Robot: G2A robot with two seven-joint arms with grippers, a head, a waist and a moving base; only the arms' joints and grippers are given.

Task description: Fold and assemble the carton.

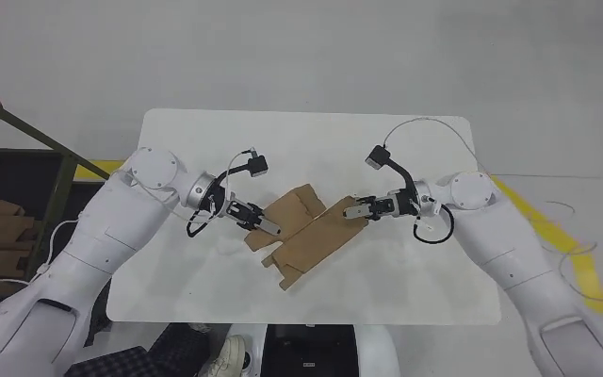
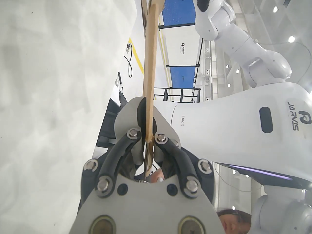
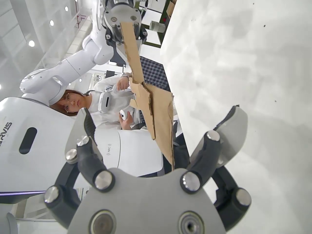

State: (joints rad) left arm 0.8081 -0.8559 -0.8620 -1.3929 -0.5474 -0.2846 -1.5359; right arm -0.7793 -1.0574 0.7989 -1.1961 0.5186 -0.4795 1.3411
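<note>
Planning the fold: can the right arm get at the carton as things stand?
Probably yes: the right gripper is open with the carton between its jaws, nothing blocking; the left gripper holds the far end.

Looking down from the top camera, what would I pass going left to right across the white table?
Left gripper, shut on the carton's edge → flat brown cardboard carton → right gripper, open at the carton's other end.

White table [image 1: 396,283] with rounded corners, set on a pale grey floor [image 1: 283,47]. Yellow line [image 1: 554,243] on that floor beyond the table's right edge. Dark metal frame [image 1: 61,179] and brown cardboard [image 1: 9,221] off its left side.
</note>
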